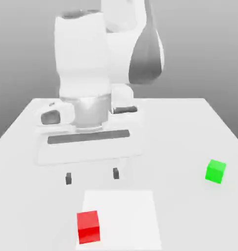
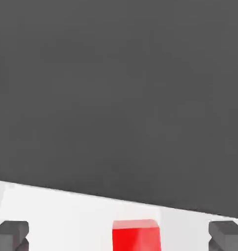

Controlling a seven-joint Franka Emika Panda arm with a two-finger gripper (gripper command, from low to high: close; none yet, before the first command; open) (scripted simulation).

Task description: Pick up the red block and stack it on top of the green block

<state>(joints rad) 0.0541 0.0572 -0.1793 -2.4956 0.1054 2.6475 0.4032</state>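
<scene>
The red block [image 1: 88, 226] lies nearest the exterior camera, resting flat on the counter [image 1: 189, 127] on a paler square patch [image 1: 125, 215] of its surface. It sits below the pincer [image 1: 92, 177] and a little nearer the camera, well clear of both fingertips and touched by nothing. From the hand view the same red block [image 2: 136, 235] shows between the two dark fingertips [image 2: 11, 234], closer to the middle of the gap than to either one.

The pincer hangs above the counter pointing down, its two short dark fingers spread wide apart with nothing between them.

The green block [image 1: 215, 171] stands on the counter well off to the exterior view's right of the pincer, at about the same depth as the fingertips, far from the red block and off the pale patch.

Behind the pincer rises the white arm [image 1: 91, 59], its broad hand body spanning wider than the fingers.
</scene>
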